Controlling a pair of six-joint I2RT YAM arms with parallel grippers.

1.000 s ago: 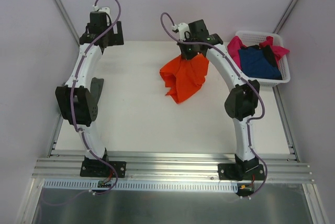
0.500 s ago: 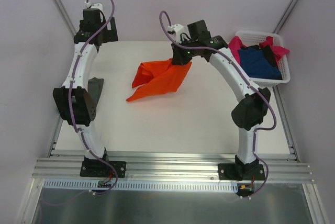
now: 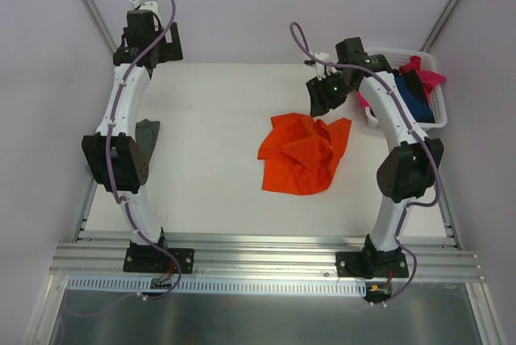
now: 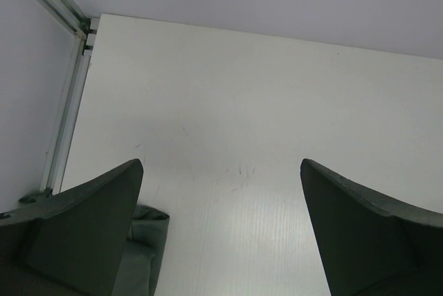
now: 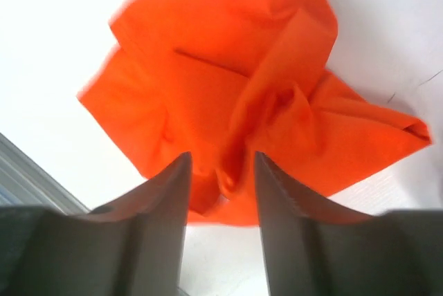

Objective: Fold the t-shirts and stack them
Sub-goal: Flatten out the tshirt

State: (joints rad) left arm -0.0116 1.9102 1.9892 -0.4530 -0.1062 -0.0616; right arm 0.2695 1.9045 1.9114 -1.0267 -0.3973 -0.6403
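The orange t-shirt lies crumpled on the white table, right of centre. My right gripper hovers above its far edge, jaws apart with nothing between them. In the right wrist view the orange t-shirt spreads out below the right gripper. A folded grey-green t-shirt rests at the table's left side, partly behind the left arm, and shows again as the grey-green t-shirt by my left finger. My left gripper is raised at the far left corner, wide open and holding nothing, as the left gripper shows.
A white slatted basket stands at the back right, partly behind the right arm, holding a magenta t-shirt and a navy t-shirt. Aluminium rails run along the table's left, right and near edges.
The right gripper swung the orange t-shirt to the left, came back right and opened. The shirt dropped and now lies on the table. The left arm has hardly moved.
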